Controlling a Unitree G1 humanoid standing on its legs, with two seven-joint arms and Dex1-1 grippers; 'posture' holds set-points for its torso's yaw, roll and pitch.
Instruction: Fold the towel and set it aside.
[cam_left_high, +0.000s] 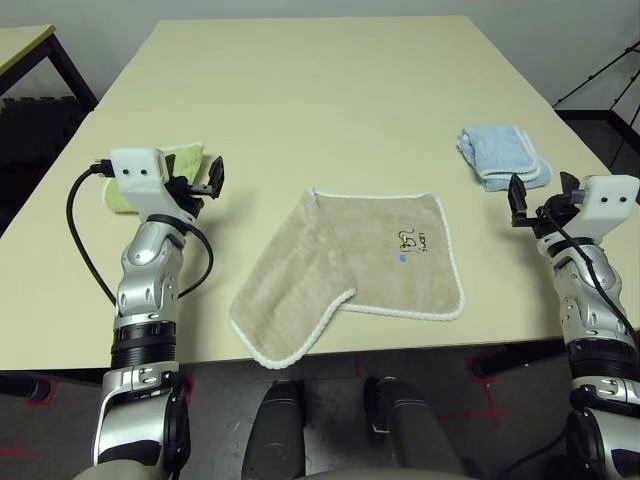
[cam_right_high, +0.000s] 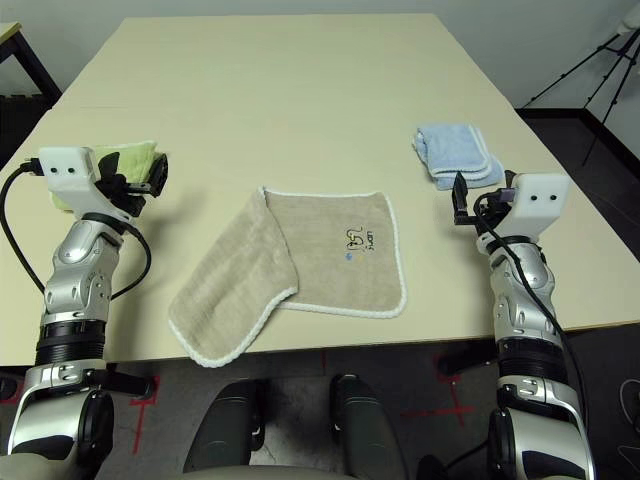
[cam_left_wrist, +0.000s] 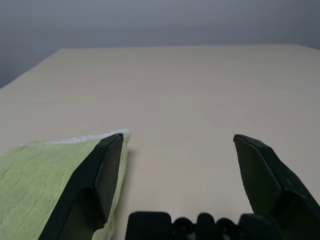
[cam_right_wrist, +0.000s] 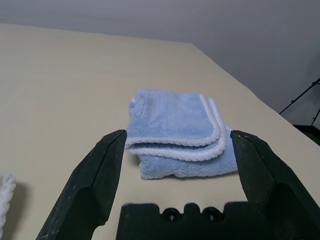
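Beige terry cloth, the towel (cam_left_high: 370, 275) lies near the front edge of the pale wooden tabletop (cam_left_high: 320, 90), between the two arms. Its left part is folded over into a slanting flap, white trim showing along the edges and a small dark logo with a blue dot facing up. Left end effector (cam_left_high: 200, 183) hangs above the tabletop with fingers spread wide and empty, just beside a folded light green towel (cam_left_wrist: 45, 175). Right end effector (cam_left_high: 540, 197) is likewise spread and empty, pointing at a folded light blue towel (cam_right_wrist: 175, 132).
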